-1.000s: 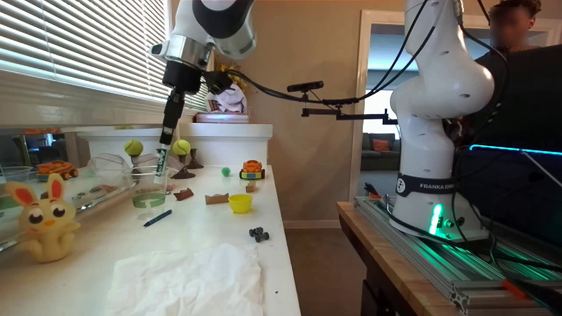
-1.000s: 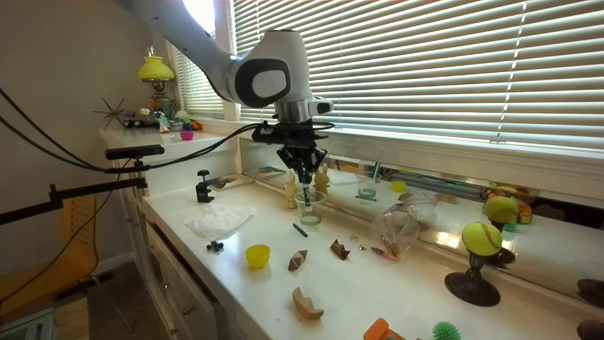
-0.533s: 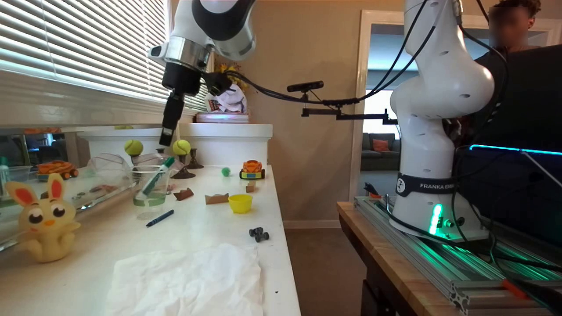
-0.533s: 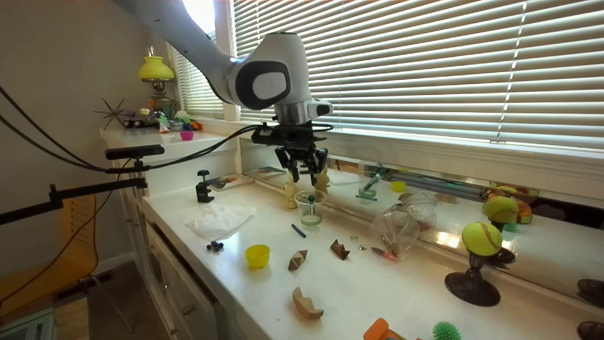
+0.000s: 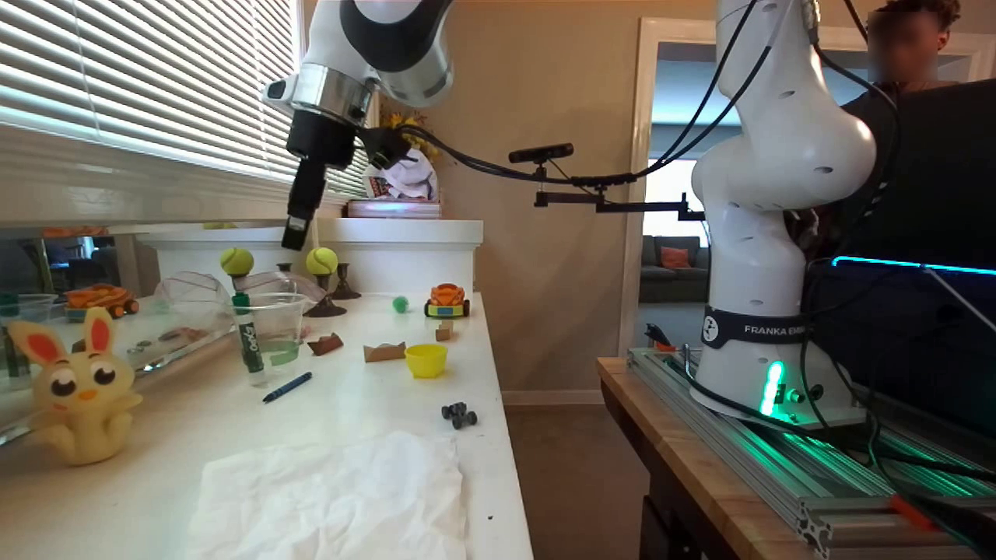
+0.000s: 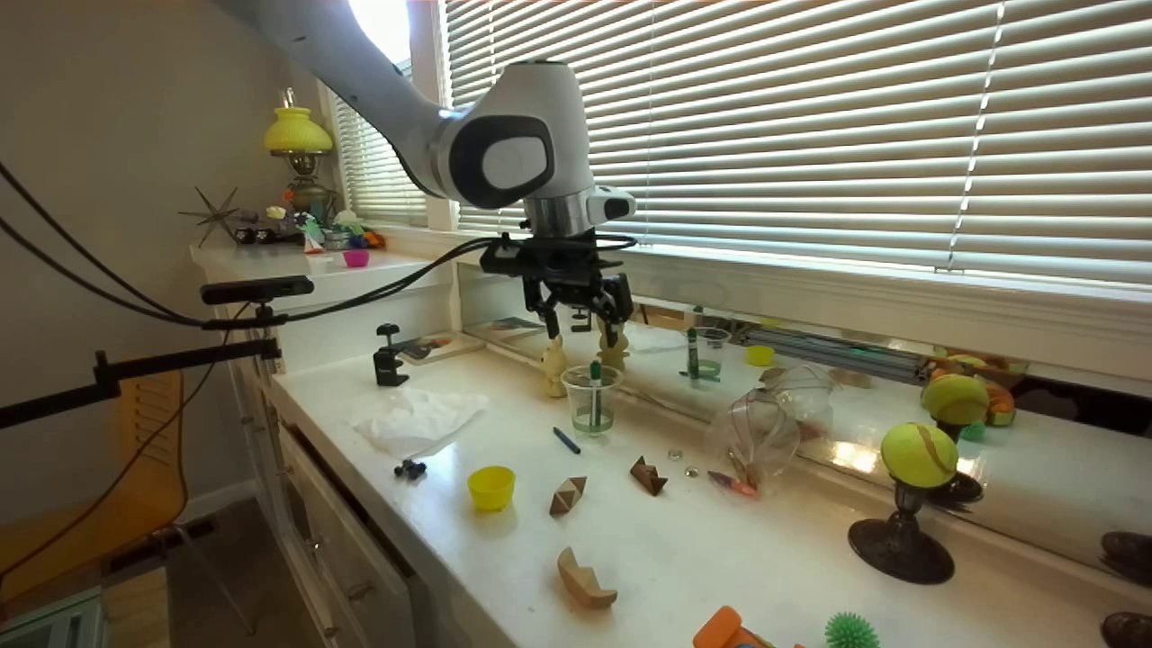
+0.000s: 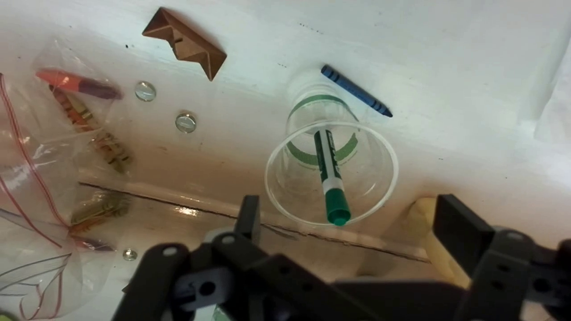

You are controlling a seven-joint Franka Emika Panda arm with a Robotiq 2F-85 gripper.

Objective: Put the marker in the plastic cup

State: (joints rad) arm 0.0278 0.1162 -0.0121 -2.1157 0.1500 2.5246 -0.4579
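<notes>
The clear plastic cup (image 6: 577, 393) with its green band stands upright on the white counter. Inside it is the marker (image 5: 248, 336), green cap up, leaning a little against the cup wall; its cap reaches about rim height. From above, in the wrist view, the marker (image 7: 328, 165) shows within the cup's round rim (image 7: 394, 166). My gripper (image 6: 583, 333) hangs above the cup, jaws spread wide with nothing between them. Its fingers (image 7: 250, 217) are apart from both cup and marker. In an exterior view the gripper (image 5: 295, 235) is seen edge-on.
Close to the cup lies a blue crayon (image 7: 357, 91). A yellow rabbit toy (image 5: 85, 393), a small yellow cup (image 6: 491, 487) and brown folded pieces (image 7: 185, 42) are around it. A clear bag of crayons (image 7: 67, 147) lies along the mirror behind.
The jaws have gone from shut on the marker to wide apart. Released, the marker has dropped into the cup and swung over to lean against the wall. The arm has barely moved.
</notes>
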